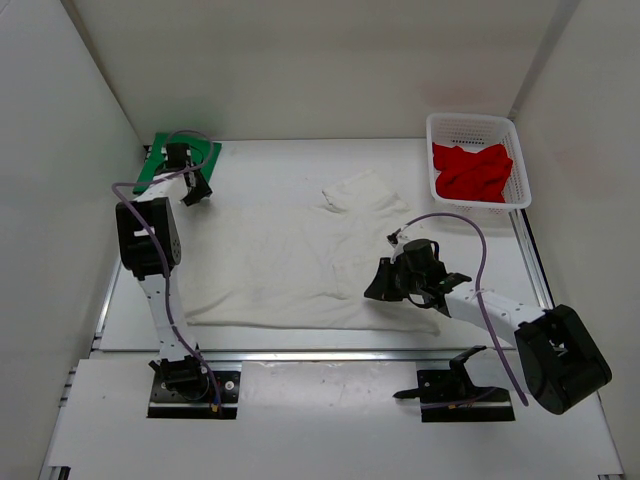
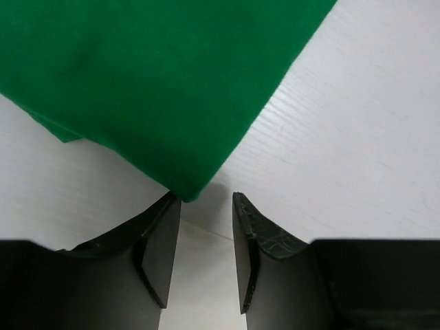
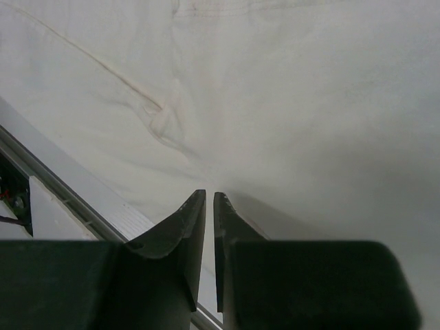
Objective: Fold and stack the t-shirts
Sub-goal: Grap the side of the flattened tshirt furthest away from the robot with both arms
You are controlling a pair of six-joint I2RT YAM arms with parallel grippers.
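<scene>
green shirt (image 2: 151,82) corner lies just ahead of the parted left tool (image 2: 206,199).

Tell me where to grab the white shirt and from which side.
Probably the white shirt's near left corner, coming in low from the near edge of the table. The shirt lies spread flat, so only its border offers something to pinch, and that corner is bare and unfolded.

Left end effector (image 2: 206,199) parted, right (image 3: 210,195) closed?
</scene>
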